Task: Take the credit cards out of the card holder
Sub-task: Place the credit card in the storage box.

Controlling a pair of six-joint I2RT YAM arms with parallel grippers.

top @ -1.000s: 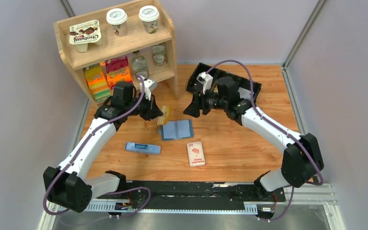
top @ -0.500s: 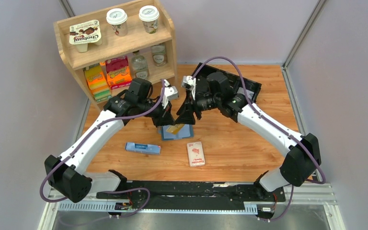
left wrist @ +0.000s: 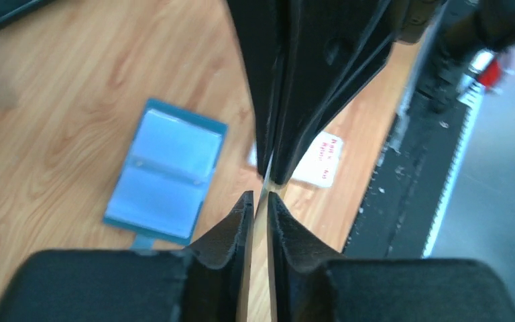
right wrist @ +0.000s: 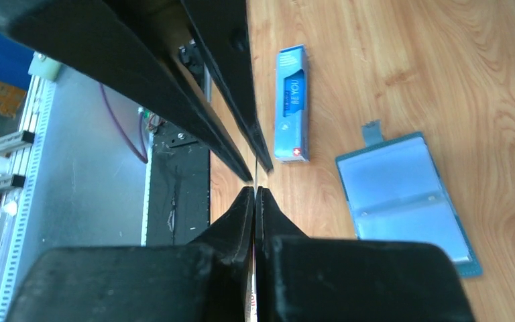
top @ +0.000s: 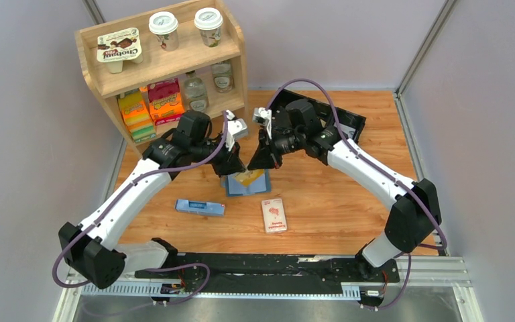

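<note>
The light blue card holder [top: 260, 185] lies open and flat on the table, also in the left wrist view [left wrist: 164, 171] and the right wrist view [right wrist: 402, 194]. High above it a tan-gold credit card [top: 246, 179] hangs between both grippers. My right gripper [top: 259, 165] [right wrist: 255, 191] is shut on the card's right end; the card's edge [right wrist: 256, 176] shows as a thin line. My left gripper [top: 236, 168] [left wrist: 259, 198] sits around the other end of the card [left wrist: 260, 268], its jaws slightly apart and open.
A narrow pale blue box [top: 200, 207] lies left of the holder. A white pack with a red picture [top: 273, 215] lies in front of it. The wooden shelf [top: 167, 67] stands at the back left, and a black tray [top: 350, 122] at the back right.
Both grippers came together over the holder. My left carried the card there from the holder's left side, then its jaws parted. My right gripper went from open to shut on the card.
</note>
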